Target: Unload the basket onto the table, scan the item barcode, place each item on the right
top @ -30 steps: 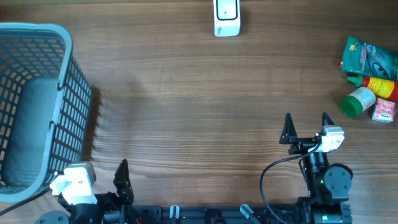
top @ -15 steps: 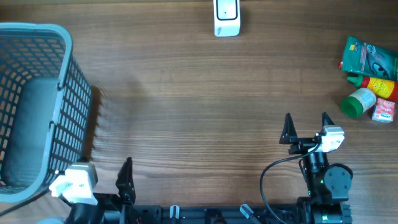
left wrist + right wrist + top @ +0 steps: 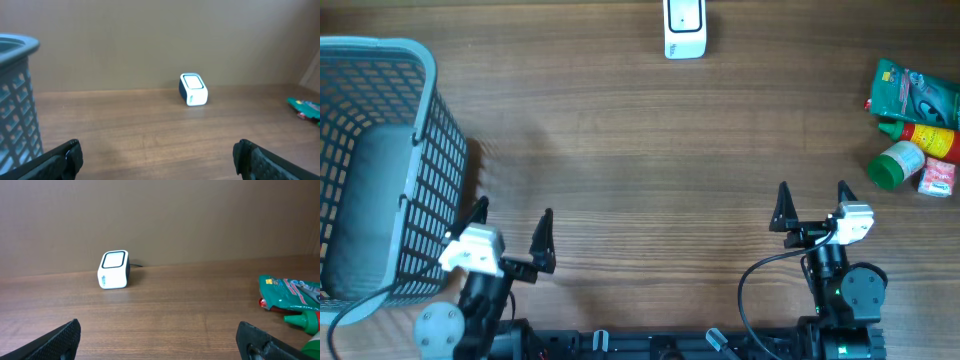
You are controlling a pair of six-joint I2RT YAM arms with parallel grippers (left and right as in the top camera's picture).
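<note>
I'm working at what's looking like a mock shop checkout: a white barcode scanner [image 3: 684,28] is sitting at the far edge of my wooden desk [image 3: 640,150], a plastic shopping basket [image 3: 432,170] is standing on the left, and packaged groceries [image 3: 912,95] are lying on the right.

We read no text, brand or number anywhere in these views. The green pouch [image 3: 287,291] carries printing and small marks near its top edge, but they are too small and blurred for us to make out. The barcode scanner [image 3: 114,270] shows a small blue mark on its white front, which we cannot decipher. The print on the red-and-yellow package [image 3: 925,135] and on the small red-and-white box [image 3: 938,178] is likewise illegible to us.
</note>
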